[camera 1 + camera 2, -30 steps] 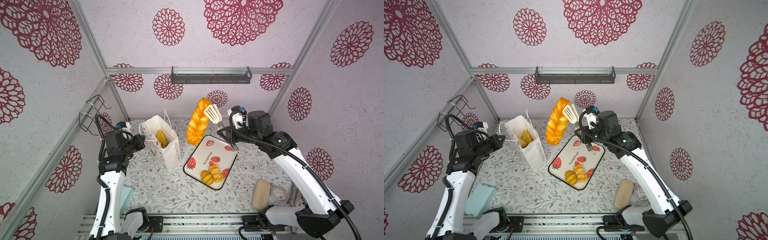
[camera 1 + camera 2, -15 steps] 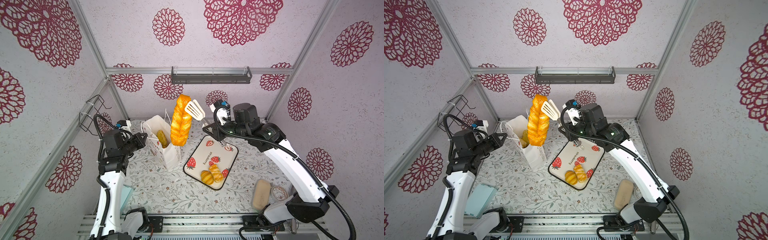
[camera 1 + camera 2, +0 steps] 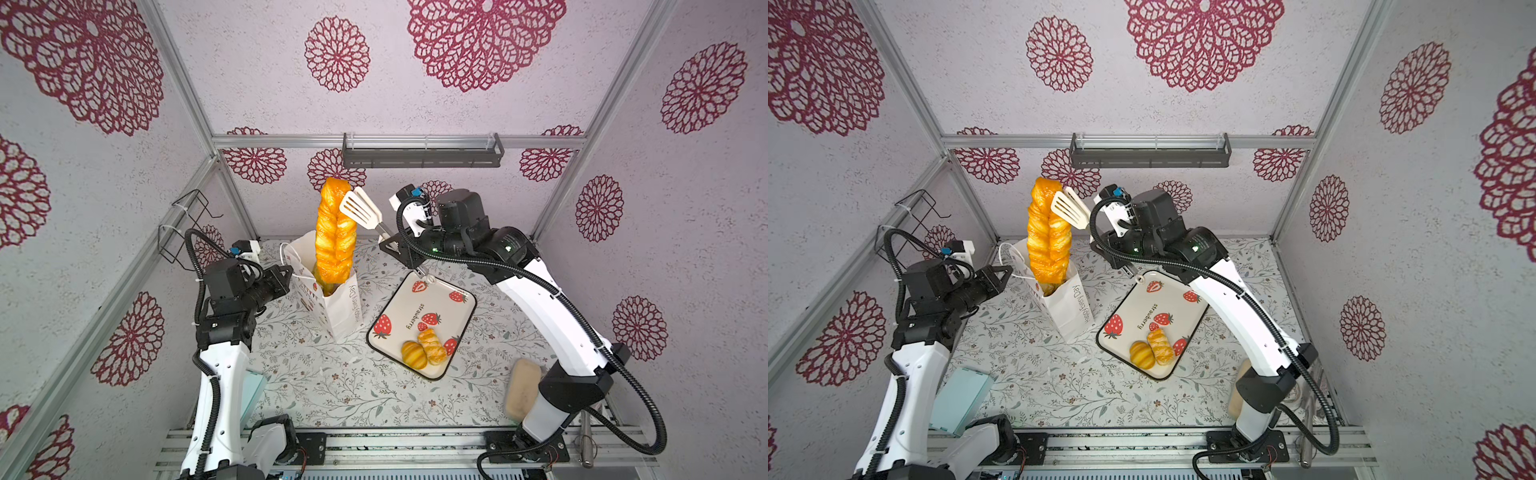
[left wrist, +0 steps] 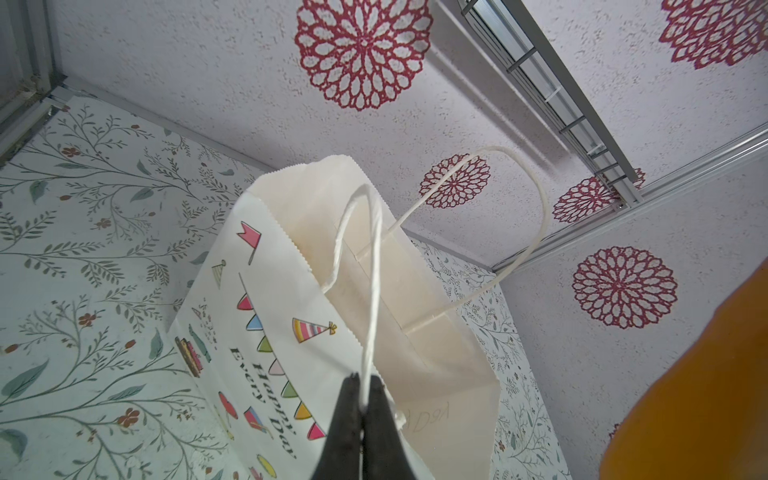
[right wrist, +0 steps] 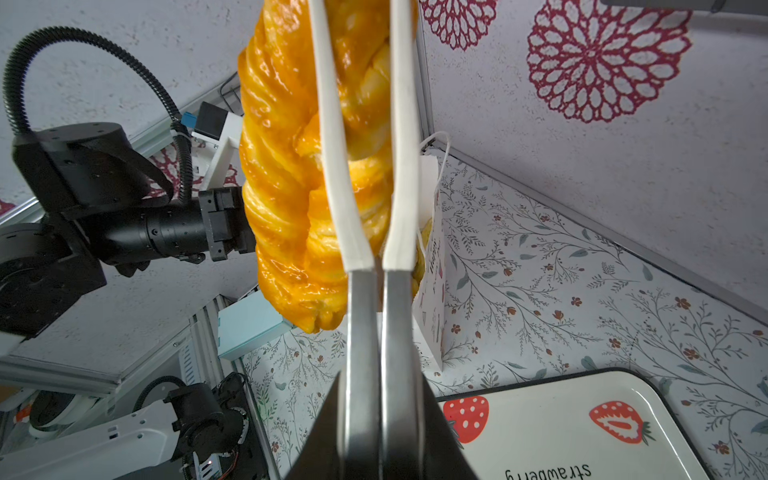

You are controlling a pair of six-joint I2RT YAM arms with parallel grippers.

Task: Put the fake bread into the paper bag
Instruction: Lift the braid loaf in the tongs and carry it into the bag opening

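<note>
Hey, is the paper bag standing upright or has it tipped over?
Upright: the paper bag stands on its base, mouth open upward, with the left gripper shut on one cord handle.

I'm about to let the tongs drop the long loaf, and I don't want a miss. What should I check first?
1. right gripper shut on tongs: ok.
2. tongs clamping braided loaf: ok.
3. left gripper shut on cord handle: ok.
4. paper bag standing, mouth open: ok.
5. braided loaf's lower end inside the mouth: not yet.
</note>
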